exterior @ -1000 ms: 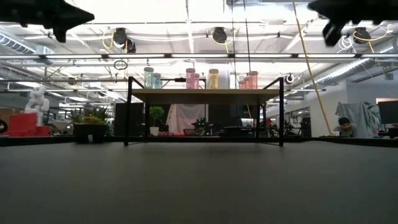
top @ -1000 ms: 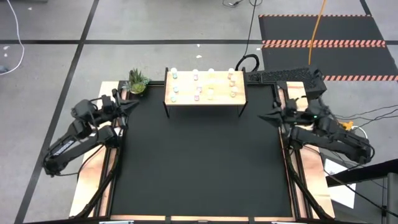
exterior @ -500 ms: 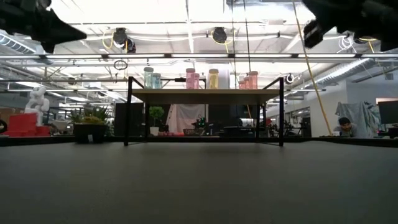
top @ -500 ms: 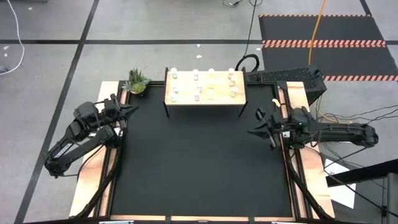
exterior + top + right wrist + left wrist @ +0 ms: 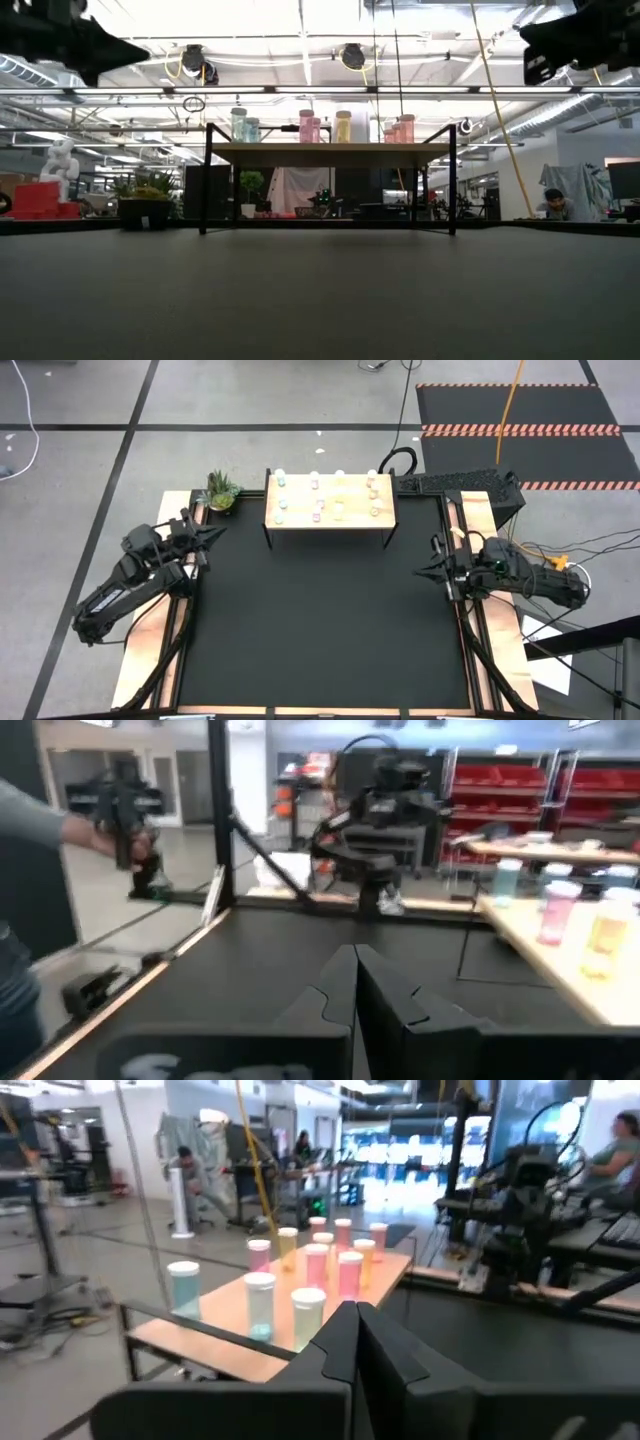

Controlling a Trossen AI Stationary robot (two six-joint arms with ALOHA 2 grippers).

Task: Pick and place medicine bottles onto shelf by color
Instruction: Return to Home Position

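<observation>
The shelf (image 5: 330,502), a light wooden board on thin dark legs, stands at the middle of the table's far edge. Several medicine bottles (image 5: 320,506) in blue, pink and yellow tints stand upright on its top; they also show in the low view (image 5: 305,125) and the left wrist view (image 5: 315,1275). My left gripper (image 5: 218,530) hovers shut and empty over the table's left edge, pointing level toward the shelf. My right gripper (image 5: 420,572) hovers shut and empty over the table's right edge, pointing across the black mat.
A small green potted plant (image 5: 221,491) stands left of the shelf at the far left corner. A dark keyboard-like device (image 5: 460,482) lies beyond the far right corner. The black mat (image 5: 320,620) spreads between the arms. People show in the room behind.
My right gripper has swung toward the table's near edge along the right side, sunk a little and rolled about its own line; it reached out over the mat midway, then drew back. My left gripper has sunk slightly. Both stay shut.
</observation>
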